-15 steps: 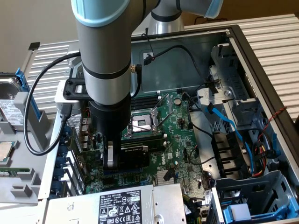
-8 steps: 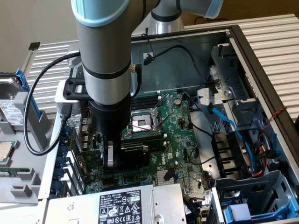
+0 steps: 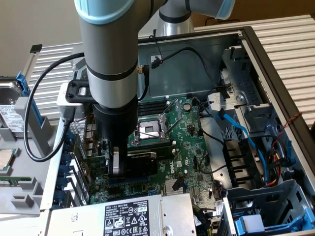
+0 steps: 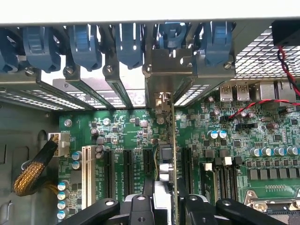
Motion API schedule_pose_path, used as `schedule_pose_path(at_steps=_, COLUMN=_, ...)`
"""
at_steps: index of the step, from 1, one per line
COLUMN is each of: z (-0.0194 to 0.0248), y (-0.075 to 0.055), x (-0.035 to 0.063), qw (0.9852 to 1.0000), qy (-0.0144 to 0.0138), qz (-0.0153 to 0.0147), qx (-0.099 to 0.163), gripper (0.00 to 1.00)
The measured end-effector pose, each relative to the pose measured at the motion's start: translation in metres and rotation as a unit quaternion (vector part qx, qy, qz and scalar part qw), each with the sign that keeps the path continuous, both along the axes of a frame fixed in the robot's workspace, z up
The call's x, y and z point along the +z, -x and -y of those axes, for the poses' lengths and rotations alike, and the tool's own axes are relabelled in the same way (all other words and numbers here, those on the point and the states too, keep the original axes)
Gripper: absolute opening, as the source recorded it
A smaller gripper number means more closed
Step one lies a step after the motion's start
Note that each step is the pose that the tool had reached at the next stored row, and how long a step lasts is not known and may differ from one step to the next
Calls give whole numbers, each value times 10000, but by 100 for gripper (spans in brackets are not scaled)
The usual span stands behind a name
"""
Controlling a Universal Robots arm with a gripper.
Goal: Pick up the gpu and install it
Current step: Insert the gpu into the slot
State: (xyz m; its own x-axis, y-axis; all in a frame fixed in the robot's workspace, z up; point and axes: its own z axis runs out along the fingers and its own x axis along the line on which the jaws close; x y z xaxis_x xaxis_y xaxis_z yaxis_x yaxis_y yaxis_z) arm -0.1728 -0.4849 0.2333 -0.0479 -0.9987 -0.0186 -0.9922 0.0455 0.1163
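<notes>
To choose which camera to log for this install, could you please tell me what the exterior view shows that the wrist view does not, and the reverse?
Exterior view: the robot arm, the labelled power supply, and a hard drive at the exterior view's left.
Wrist view: the white slot, a braided yellow cable and red-black wires.
Both: the blue slot clips, the green motherboard, the CPU socket, and the gripper shut on the gpu.

gripper (image 4: 166, 208) fingers clamped either side of gpu (image 4: 165, 161). Card edge-on, upright over motherboard (image 4: 117, 136), between two black slots. Its metal bracket (image 4: 168, 70) sits among the blue clips (image 4: 129, 44).
</notes>
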Motion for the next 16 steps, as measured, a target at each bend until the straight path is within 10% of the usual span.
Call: schedule_pose_path(at_steps=16, z=-2, y=-13, x=-2, qw=10000, qy=1, qz=4, qx=0, gripper=29)
